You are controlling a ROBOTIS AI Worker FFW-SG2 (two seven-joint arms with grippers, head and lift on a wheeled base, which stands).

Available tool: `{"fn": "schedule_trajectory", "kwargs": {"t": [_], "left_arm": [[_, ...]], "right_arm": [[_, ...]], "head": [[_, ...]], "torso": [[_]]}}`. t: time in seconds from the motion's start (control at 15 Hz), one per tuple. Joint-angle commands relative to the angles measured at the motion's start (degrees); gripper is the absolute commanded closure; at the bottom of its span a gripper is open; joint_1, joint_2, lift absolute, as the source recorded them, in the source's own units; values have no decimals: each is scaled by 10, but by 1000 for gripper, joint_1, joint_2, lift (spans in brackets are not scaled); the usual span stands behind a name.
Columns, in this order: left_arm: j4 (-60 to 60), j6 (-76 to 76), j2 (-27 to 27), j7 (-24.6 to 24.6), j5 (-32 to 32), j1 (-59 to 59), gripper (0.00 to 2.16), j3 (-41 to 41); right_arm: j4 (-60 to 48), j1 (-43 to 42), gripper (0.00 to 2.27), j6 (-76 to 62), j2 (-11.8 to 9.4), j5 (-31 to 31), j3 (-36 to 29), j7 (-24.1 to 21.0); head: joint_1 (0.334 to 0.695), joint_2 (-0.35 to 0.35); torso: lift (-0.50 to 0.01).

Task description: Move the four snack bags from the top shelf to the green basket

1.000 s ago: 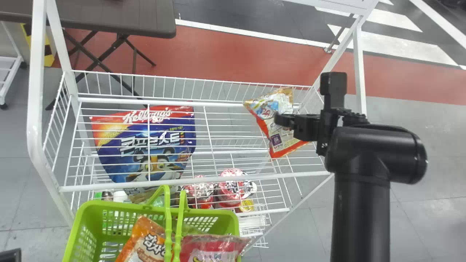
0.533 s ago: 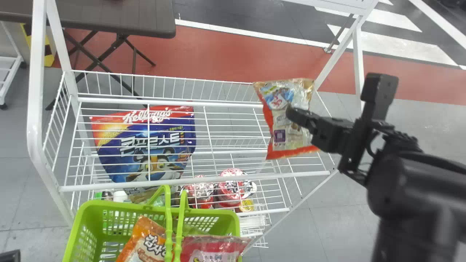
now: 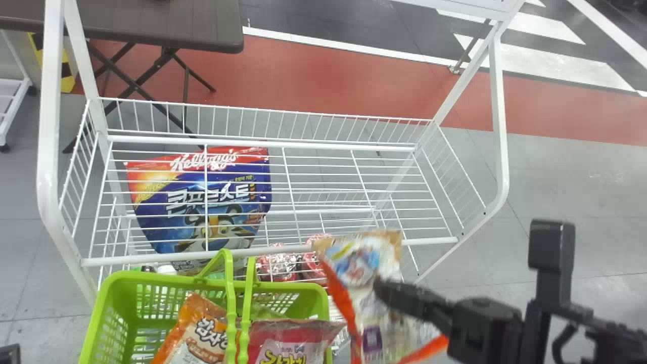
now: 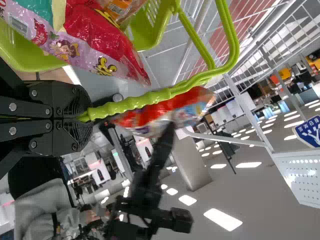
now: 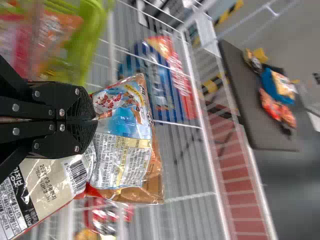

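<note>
In the head view my right gripper (image 3: 386, 293) holds an orange-edged snack bag (image 3: 356, 268) in front of the shelf's right half, right of the green basket (image 3: 119, 298). The right wrist view has the right gripper (image 5: 95, 120) shut on that bag (image 5: 125, 145), pinching its middle. At the head view's bottom left corner is a bit of my left gripper (image 3: 10, 354); in the left wrist view the left gripper (image 4: 82, 117) is shut on the basket handle (image 4: 150, 100). An orange bag (image 3: 199, 333) and a pink-red bag (image 3: 293, 338) lie in the basket.
The white wire shelf (image 3: 323, 146) stands behind the basket. A blue cereal bag (image 3: 207, 202) and red-topped containers (image 3: 277, 265) show through its wires. White posts (image 3: 500, 126) rise at both sides, and a dark table (image 3: 151, 25) is beyond.
The right gripper has carried the snack bag from above the shelf's right end toward me, to beside the basket. The basket has shifted slightly.
</note>
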Motion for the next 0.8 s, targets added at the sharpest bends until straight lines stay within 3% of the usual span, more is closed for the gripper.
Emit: {"fn": "schedule_trajectory", "kwargs": {"t": [0.0,0.47,0.6,0.73], "left_arm": [[-1,-9,-3,1,0,1,1133,1],[-5,-9,-3,1,-2,6,1133,-7],[-8,-9,-3,0,-2,9,1133,-7],[-10,-9,-2,-1,-3,11,1133,-8]], "right_arm": [[-5,48,2165,14,1,-21,4,13],[6,80,2169,-6,1,-17,116,40],[20,81,2169,-48,1,11,166,46],[49,76,2165,-104,-3,92,246,32]], "head": [[695,-350],[695,-350],[695,-350],[695,-350]], "torso": [[0],[0],[0],[0]]}}
